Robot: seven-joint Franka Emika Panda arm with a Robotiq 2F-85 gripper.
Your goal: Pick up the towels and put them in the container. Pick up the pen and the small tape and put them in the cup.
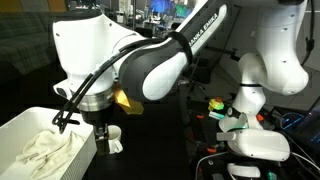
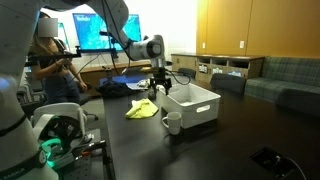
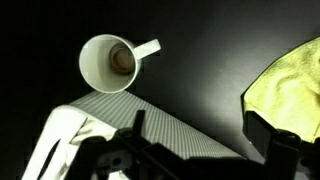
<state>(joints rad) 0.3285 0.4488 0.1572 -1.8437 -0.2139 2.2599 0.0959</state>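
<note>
- One gripper (image 3: 200,160) hangs by the container's rim. Its two fingers (image 3: 275,150) are spread wide and hold nothing.
- One container (image 2: 200,112) has one off-white towel (image 1: 45,150) inside.
- One cup (image 3: 108,62) stands just beside the container. One small tape (image 3: 121,60) sits inside it, dim and hard to see.
- One yellow-green towel (image 3: 285,85) lies on the table (image 2: 230,140). The picture edge cuts it off.

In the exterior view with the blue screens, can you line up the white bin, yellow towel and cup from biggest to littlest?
Largest: white bin.
Then: yellow towel.
Smallest: white cup, even though it is nearest the camera.
</note>
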